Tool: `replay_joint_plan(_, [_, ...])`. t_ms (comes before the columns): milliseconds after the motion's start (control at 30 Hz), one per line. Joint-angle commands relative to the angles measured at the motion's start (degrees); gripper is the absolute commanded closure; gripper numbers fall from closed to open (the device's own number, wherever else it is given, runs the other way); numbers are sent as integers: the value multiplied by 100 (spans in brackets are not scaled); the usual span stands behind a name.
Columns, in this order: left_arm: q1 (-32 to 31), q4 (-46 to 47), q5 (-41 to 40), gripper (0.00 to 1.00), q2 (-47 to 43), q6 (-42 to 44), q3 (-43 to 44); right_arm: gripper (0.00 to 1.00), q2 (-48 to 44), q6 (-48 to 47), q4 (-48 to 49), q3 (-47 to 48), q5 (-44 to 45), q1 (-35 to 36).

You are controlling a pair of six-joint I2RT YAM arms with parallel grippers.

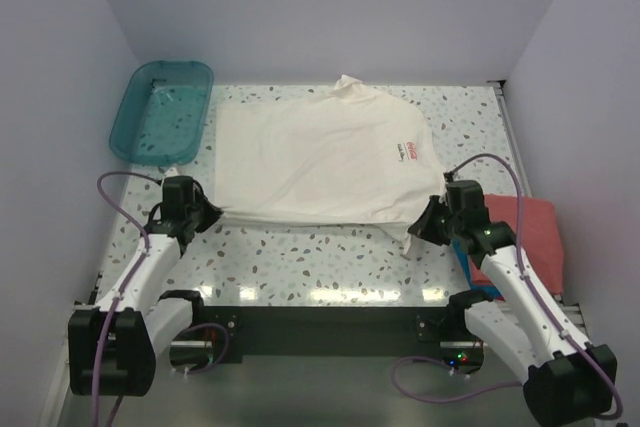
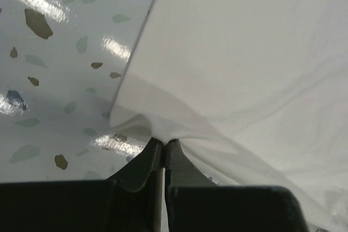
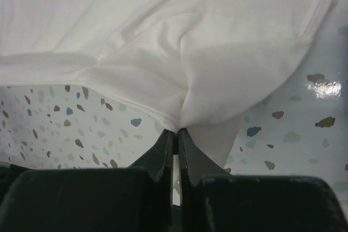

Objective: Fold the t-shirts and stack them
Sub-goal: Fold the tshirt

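Note:
A cream-white t-shirt [image 1: 320, 157] with a small red print [image 1: 405, 149] lies spread across the middle of the speckled table. My left gripper [image 1: 208, 215] is shut on its near left corner, the cloth [image 2: 228, 52] pinched between the tips [image 2: 164, 144]. My right gripper [image 1: 428, 225] is shut on the near right corner, where the fabric [image 3: 179, 52] bunches above the fingertips [image 3: 176, 133] and a flap hangs below. A salmon-red t-shirt [image 1: 530, 232] lies folded at the right, with a bright blue one [image 1: 466, 262] showing under its near edge.
A translucent teal plastic tub [image 1: 162, 109] stands at the far left, beside the shirt's left edge. White walls close the table in on three sides. The arms' base bar [image 1: 320, 322] runs along the near edge.

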Motion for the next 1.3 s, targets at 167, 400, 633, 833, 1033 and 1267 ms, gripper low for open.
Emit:
replay_joint_plan(167, [38, 221, -410, 100, 875, 96, 1233, 100, 1471, -226, 401, 1476, 557, -2])
replay_joint_plan(400, [38, 467, -550, 100, 1710, 0, 1629, 100, 2938, -402, 841, 2406, 627, -3])
replay_joint_plan(633, [38, 564, -542, 100, 2422, -71, 2129, 100, 3993, -481, 1017, 3128, 654, -55])
replay_joint_plan(833, [38, 546, -559, 100, 2967, -80, 2534, 100, 4723, -464, 1122, 3638, 610, -117])
replay_joint_plan(1033, [170, 511, -559, 100, 3240, -53, 2763, 100, 5120, -437, 1061, 4113, 548, -257])
replay_joint_plan(1267, [266, 563, -410, 90, 3557, 52, 2912, 100, 5428, -393, 1113, 4420, 391, -433])
